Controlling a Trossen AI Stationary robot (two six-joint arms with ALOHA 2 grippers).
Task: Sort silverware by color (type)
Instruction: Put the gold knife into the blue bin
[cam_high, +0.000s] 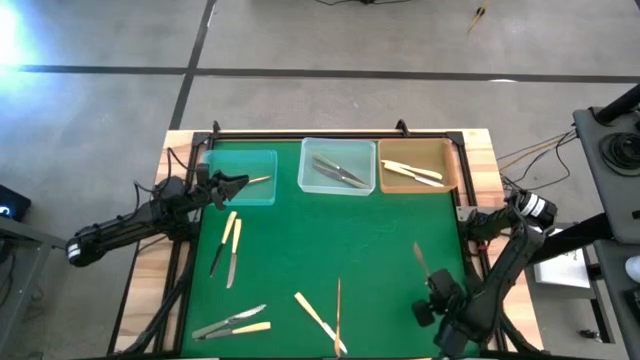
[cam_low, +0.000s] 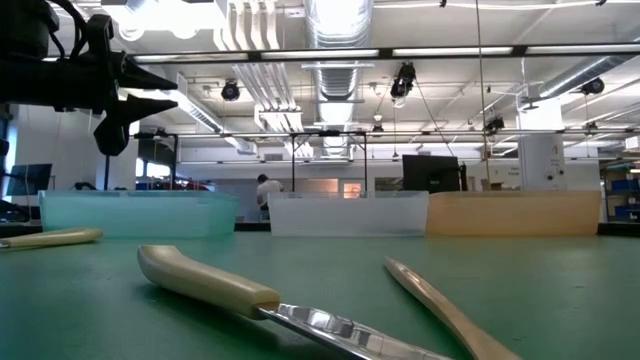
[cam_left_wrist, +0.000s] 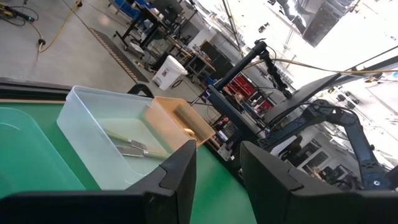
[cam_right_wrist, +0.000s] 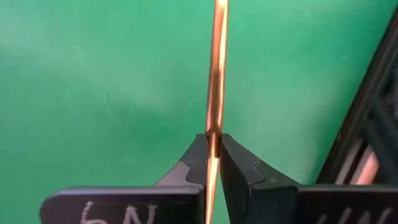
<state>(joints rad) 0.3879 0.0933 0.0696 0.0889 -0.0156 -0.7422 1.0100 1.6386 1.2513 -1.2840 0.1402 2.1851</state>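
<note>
My right gripper (cam_high: 436, 292) stands near the table's front right corner, shut on a slim golden-bronze piece of silverware (cam_right_wrist: 216, 74). My left gripper (cam_high: 240, 183) waits open and level by the teal tray (cam_high: 228, 160), with nothing between its fingers (cam_left_wrist: 186, 163). Loose silverware lies flat on the green mat: two cream-handled knives (cam_high: 230, 243) at the left, a silver and a cream piece (cam_high: 233, 323) at the front left, and a cream knife (cam_high: 318, 320) beside a golden piece (cam_high: 338, 312) at the front middle. My right gripper pinches the golden-bronze piece between its two fingers, the piece standing edge-on in the narrow gap (cam_right_wrist: 214, 142). The fingers come from above, pointing down. The piece's long end (cam_high: 421, 258) sticks out past the gripper toward the far edge, above the mat.
Three trays line the far edge: the teal one with a golden piece (cam_high: 260, 180), a clear one (cam_high: 310, 150) with silver pieces, and a brown one (cam_high: 450, 160) with cream pieces. A black frame (cam_high: 465, 215) borders the mat. Bare mat lies in the middle.
</note>
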